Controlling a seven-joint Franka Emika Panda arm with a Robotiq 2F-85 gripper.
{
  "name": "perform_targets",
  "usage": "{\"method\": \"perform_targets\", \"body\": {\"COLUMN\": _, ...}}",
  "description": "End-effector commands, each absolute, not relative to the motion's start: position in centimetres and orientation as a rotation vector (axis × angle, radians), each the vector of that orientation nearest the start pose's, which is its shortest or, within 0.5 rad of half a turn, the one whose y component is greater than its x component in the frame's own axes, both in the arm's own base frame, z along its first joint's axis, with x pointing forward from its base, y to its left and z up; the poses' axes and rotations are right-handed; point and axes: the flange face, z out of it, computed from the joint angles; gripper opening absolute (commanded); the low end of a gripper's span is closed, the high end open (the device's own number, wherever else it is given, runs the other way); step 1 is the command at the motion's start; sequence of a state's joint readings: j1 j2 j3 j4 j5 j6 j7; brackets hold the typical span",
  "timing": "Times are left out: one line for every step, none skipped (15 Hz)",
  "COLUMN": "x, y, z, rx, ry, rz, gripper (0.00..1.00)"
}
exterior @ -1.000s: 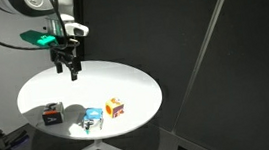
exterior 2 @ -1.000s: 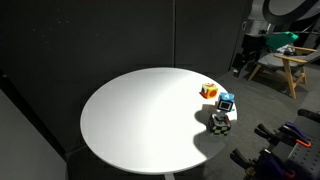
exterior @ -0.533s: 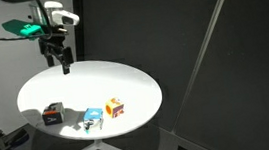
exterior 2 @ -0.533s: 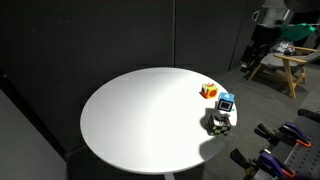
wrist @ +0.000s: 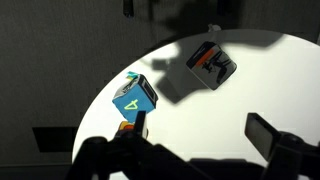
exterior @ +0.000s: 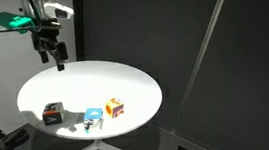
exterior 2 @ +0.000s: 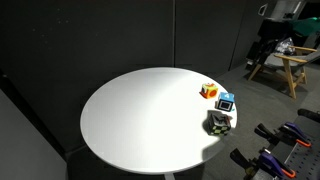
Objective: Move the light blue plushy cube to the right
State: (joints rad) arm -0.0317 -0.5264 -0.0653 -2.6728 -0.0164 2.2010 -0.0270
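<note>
The light blue plushy cube (exterior: 93,114) lies near the edge of the round white table (exterior: 105,83), between a black cube (exterior: 52,114) and an orange cube (exterior: 115,108). It also shows in the other exterior view (exterior 2: 226,101) and in the wrist view (wrist: 133,98). My gripper (exterior: 52,56) hangs high above the cubes' side of the table, well away from the cubes. In the wrist view the gripper (wrist: 200,135) is open and empty. In an exterior view the gripper (exterior 2: 260,52) is at the right edge of the picture.
The black cube (wrist: 211,62) and the orange cube (wrist: 128,128) flank the blue one; both also show in an exterior view, black (exterior 2: 221,121) and orange (exterior 2: 209,90). A wooden armchair (exterior 2: 290,70) stands beyond the table. Dark curtains surround the scene.
My arm has moved up and to the left in the first exterior view. The cubes have not moved.
</note>
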Motion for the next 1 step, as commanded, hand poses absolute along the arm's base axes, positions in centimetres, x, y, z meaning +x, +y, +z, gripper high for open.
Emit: {"method": "perform_targets", "body": {"x": 37.19, "y": -3.59, "z": 40.54, "rx": -3.123, "ry": 0.082, "rz": -0.083, "gripper": 1.00}}
